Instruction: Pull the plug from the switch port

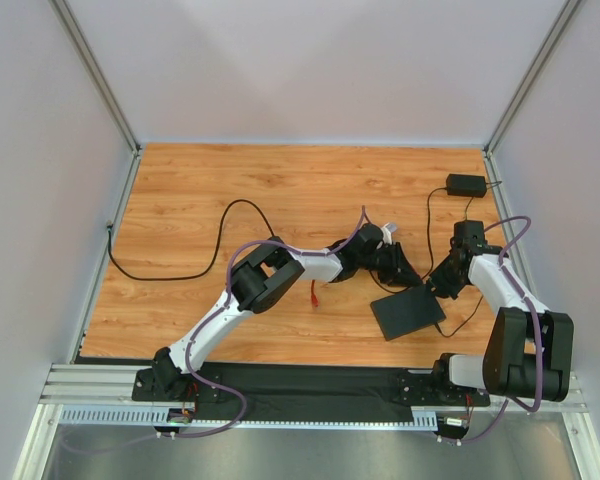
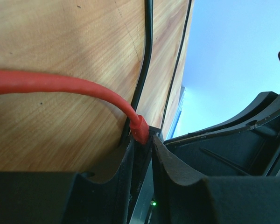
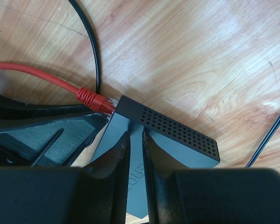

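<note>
The plug (image 2: 140, 129) sits plugged into a corner edge of the switch (image 1: 408, 314), right between the tips of the left pincer (image 2: 143, 141). Its 2 fingers flank the plug narrowly; whether they bite I cannot tell. The right pincer (image 3: 136, 136) is drawn almost together over the switch's flat face, pinching nothing, seemingly pinning it to the table (image 1: 280, 190). The plug's long axis follows the red cable (image 2: 46, 84) straight out from that edge, so the nearer left arm should pull along it, away from the switch.
</note>
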Tool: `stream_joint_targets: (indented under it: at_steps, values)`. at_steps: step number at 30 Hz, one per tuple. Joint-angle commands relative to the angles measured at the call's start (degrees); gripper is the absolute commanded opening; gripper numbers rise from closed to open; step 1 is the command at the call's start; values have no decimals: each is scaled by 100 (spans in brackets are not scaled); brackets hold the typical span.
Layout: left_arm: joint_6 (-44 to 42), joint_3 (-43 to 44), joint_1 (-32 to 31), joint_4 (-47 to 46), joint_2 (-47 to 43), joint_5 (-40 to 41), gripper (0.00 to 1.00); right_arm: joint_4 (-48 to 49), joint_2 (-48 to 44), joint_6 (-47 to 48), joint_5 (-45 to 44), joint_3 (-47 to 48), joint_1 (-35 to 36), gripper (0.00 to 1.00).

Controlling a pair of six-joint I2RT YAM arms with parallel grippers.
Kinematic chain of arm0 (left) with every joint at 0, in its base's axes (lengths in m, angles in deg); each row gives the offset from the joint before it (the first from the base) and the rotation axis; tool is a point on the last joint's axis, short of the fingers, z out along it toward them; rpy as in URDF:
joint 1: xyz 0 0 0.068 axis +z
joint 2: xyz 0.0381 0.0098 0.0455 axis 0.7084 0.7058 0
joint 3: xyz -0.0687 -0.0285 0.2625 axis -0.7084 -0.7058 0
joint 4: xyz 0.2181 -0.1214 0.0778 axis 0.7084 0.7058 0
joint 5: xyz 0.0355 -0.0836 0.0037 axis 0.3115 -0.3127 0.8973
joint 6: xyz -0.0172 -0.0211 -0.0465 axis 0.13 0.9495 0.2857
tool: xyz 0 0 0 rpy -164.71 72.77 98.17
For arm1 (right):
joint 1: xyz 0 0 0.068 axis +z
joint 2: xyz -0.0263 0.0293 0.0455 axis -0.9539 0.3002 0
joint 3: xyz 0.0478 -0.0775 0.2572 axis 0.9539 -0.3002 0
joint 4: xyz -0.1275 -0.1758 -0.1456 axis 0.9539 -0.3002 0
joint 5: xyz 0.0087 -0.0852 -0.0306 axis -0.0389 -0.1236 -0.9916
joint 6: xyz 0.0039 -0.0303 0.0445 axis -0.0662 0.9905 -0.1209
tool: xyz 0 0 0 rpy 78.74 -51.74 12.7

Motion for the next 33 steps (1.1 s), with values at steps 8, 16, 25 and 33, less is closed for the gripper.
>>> stream_joint_targets:
  at_steps: [8, 16, 25, 33]
  values:
    - [88, 127, -46, 318, 340, 444, 28, 18, 406, 71, -590, -427, 33, 18]
    - [202, -119, -46, 64, 305, 628, 22, 53, 397, 18, -642, -489, 112, 17]
    - [246, -506, -46, -552, 165, 900, 13, 45, 467, -26, -669, -489, 156, 17]
    - [-61, -427, -28, -341, 77, 1076, 4, 36, 547, -61, -695, -524, 173, 16]
